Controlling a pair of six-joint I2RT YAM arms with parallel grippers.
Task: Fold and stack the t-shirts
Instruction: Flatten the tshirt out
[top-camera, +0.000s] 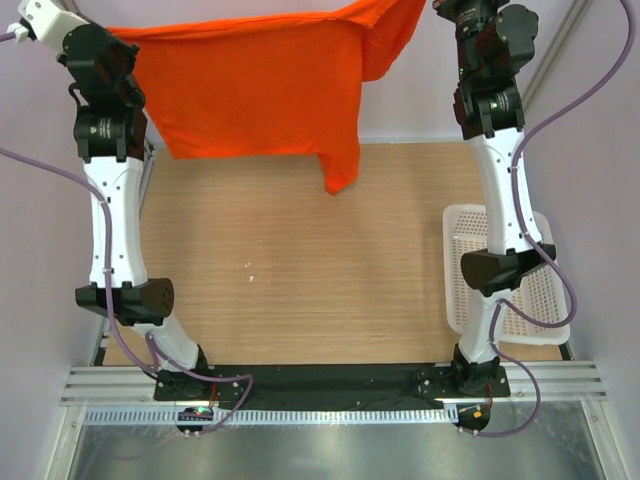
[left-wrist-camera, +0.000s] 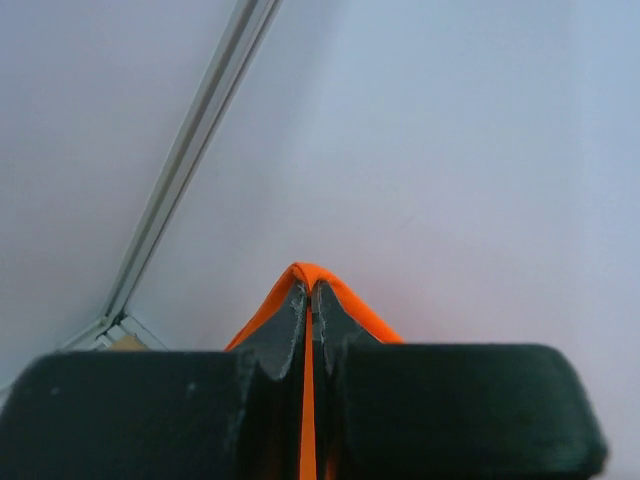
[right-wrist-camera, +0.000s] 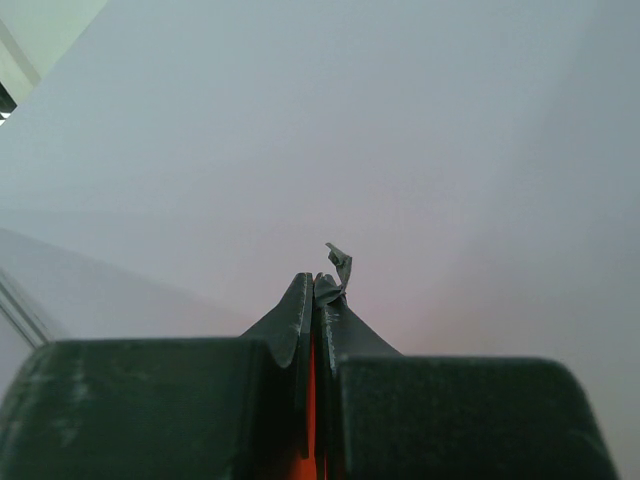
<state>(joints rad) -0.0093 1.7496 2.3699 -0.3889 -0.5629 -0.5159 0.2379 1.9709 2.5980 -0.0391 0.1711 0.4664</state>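
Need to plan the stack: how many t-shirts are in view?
1. The orange-red t-shirt hangs over the table's far side, held by the left end effector and right end effector. None shows in the white basket, partly hidden by the right arm.

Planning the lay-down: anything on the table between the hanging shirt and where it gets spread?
Nothing visible in the way. The t-shirt hangs over the far part of the table, and the wood below it is bare. The white basket sits off at the right edge.
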